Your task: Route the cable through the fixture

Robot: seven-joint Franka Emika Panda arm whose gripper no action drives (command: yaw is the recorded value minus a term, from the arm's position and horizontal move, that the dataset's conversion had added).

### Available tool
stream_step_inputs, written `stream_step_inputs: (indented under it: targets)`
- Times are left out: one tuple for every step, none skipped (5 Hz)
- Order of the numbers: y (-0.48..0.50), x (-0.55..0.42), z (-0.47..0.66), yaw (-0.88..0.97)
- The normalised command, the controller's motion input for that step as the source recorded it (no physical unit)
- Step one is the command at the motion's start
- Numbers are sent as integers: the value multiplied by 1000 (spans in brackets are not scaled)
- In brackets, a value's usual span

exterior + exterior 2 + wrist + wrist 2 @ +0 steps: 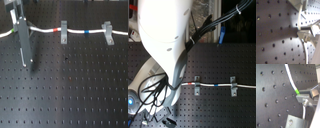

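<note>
Thin white cable (pixel 293 85): light, limp, will sag. Tool (pixel 303 98) clamped on it by green band (pixel 296 91). Diagonal fixture (pixel 296 122) near, 6 o'clock.

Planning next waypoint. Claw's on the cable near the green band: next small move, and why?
Probably ease the claw toward the grey fixture and lower the cable into its slot. In the second wrist view the claw seems to pinch the cable beside the green band, with the fixture close by and no cable in it.
</note>
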Motion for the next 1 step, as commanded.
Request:
stream_step_inputs:
  targets:
    - [55, -36, -16, 0]
